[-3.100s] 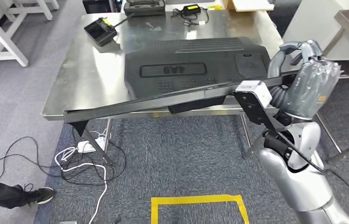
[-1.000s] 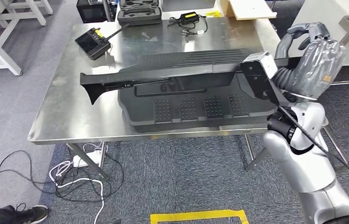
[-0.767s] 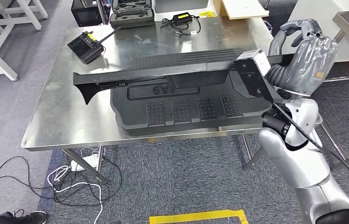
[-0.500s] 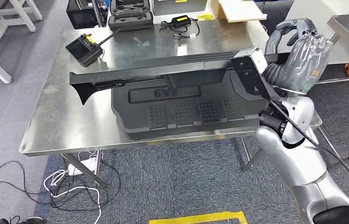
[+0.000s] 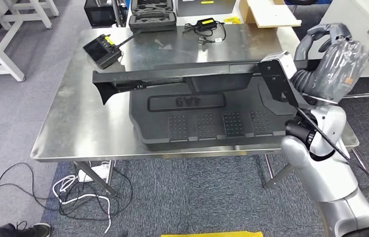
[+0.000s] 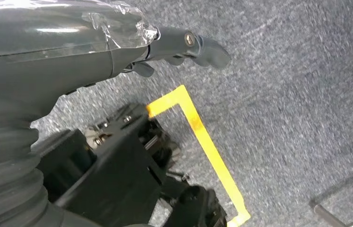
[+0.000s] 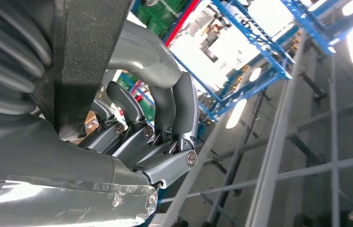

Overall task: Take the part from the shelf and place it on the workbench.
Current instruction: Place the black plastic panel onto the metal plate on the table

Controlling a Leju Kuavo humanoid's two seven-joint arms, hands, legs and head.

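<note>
Above steel workbench (image 5: 78, 123): raised right hand (image 5: 333, 69) (fingers curled) around long part (image 5: 182, 76)

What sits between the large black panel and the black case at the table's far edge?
Mostly bare steel table, head view; a handheld controller lies to the left, between panel and case.

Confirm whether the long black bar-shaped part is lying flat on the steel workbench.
No: the right hand holds the long black part above the steel workbench.

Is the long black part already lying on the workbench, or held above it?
Held above: the right hand grips one end of the long black part, which spans level over the workbench.
</note>
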